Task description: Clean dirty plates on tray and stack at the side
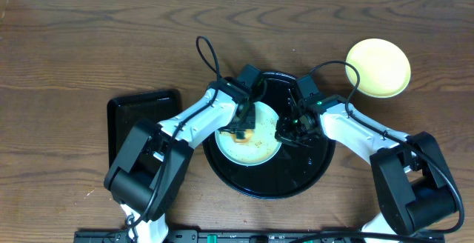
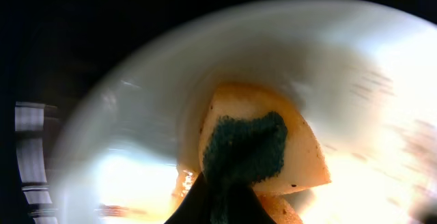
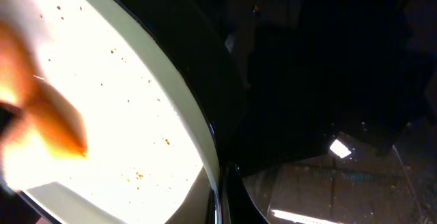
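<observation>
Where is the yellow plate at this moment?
In the overhead view, the yellow plate lies on the table at the far right, outside the round black tray, up and right of its rim.

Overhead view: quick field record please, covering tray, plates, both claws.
round tray: black, mid table
plate on tray: one visible, pale, brown specks
yellow plate: on the table, off the tray, upper right
left claw: shut on sponge, sponge against the plate
right claw: shut, at the plate's right edge; grip unclear
rectangular tray: black, left of the round tray
</observation>
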Controlling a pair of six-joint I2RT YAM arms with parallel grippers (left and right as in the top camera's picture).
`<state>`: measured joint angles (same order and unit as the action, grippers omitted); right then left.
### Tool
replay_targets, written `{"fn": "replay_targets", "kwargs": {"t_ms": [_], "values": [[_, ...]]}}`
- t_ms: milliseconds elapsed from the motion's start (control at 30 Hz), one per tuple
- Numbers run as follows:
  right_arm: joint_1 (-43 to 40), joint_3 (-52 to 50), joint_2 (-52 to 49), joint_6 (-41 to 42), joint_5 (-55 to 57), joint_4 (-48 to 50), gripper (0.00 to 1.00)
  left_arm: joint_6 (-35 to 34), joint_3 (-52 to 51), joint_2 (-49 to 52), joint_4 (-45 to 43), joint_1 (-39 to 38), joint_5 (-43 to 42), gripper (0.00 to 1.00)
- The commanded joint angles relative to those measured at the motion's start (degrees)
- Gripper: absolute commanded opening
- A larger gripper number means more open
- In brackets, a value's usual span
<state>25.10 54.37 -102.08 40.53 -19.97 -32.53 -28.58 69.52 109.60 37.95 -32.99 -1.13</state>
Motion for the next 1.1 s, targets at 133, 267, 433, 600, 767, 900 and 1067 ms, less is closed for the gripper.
{"fn": "replay_targets", "kwargs": {"t_ms": [133, 267, 433, 600, 767, 900, 1067], "values": [[0.37, -2.58, -2.21, 0.09, 6.40, -1.92, 0.01, 2.43, -1.99, 2.69, 6.69, 2.86, 20.02, 0.07], [0.02, -2.58, -2.21, 0.02, 6.40, -1.90, 0.01, 3.15, -1.99, 2.69, 9.38, 2.64, 14.86, 0.08], [-0.76, -2.56, -2.21, -1.62, 6.38, -0.87, 0.01, 6.49, -1.49, 2.21, 9.33, 2.64, 5.99, 0.07], [-1.46, -2.54, -2.19, -2.40, 6.36, -0.11, 0.01, 7.15, 1.29, -1.97, 9.46, 2.67, 6.03, 0.07], [-1.51, -2.43, -1.92, -5.18, 5.97, 2.43, 0.02, 7.10, 5.70, -9.57, 11.34, 3.19, 6.12, 0.07], [-1.51, -1.42, -0.39, -8.31, 6.05, 3.43, 0.01, 7.06, 8.46, -16.65, 13.97, 4.15, 7.72, 0.07], [-1.51, 0.85, 5.25, -9.62, 7.21, 3.26, 0.02, 6.88, 9.60, -25.62, 18.49, 8.20, 11.06, 0.08]]}}
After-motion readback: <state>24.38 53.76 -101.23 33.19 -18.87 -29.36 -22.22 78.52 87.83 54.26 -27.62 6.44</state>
